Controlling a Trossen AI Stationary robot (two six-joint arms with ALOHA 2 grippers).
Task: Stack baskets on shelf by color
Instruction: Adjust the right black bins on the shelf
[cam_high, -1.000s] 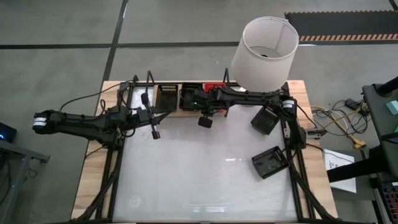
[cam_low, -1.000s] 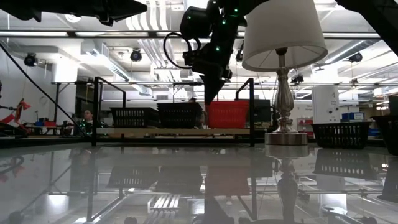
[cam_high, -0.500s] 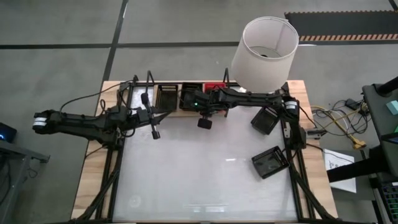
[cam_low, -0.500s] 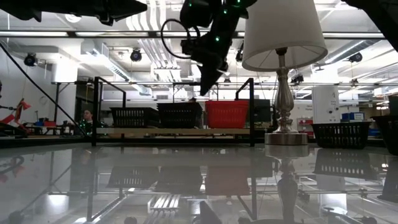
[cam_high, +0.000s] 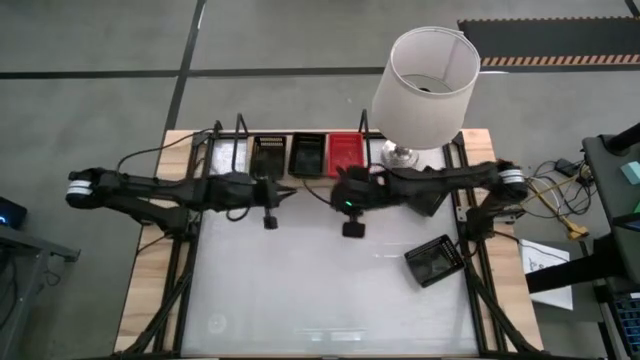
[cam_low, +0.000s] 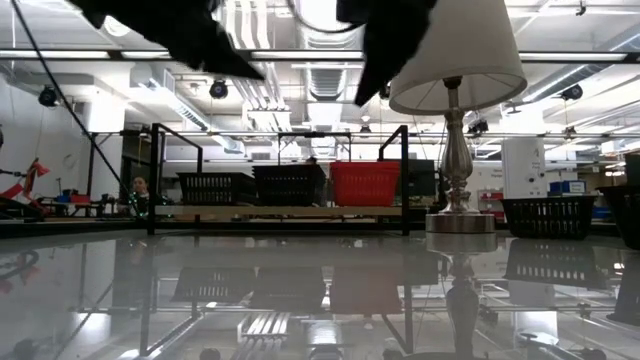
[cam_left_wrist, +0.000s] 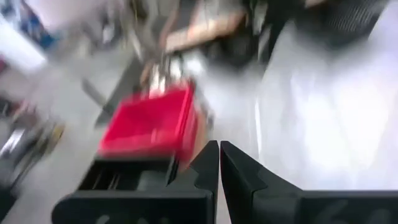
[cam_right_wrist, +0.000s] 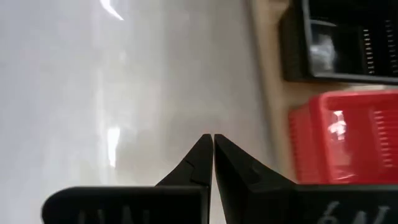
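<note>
shelf (cam_high: 300, 137) along far edge of table (cam_high: 330, 300), light wood plank with black rod uprights. three basket positions on it in high view, left to right: black basket (cam_high: 267, 155), second black basket (cam_high: 306, 155), red basket (cam_high: 346, 154). same order in low view: black (cam_low: 216, 187), black (cam_low: 288, 185), red (cam_low: 366, 183), side by side, touching or nearly so; cannot tell from these views whether any position is a stack.

two further black baskets off shelf, on right side of table: loose basket (cam_high: 434, 260) near right edge, tilted relative to table edge; another partly hidden under right arm near lamp base, outline unclear. low view shows a black basket at right (cam_low: 548, 215), beside lamp.

lamp (cam_high: 425, 75) with white shade standing at far right corner of table, just beside shelf end.

left tool (cam_high: 269, 221) over table just in front of shelf, near the left black basket, not touching it. left wrist view: fingers (cam_left_wrist: 205, 165) pressed together, nothing between; red basket blurred ahead.

right tool (cam_high: 353, 229) over table in front of red basket, apart from it. right wrist view: fingers (cam_right_wrist: 200, 158) pressed together, nothing pinched; red basket and a black basket on wood plank off to one side.

both arms reach in from table sides, above table surface.
</note>
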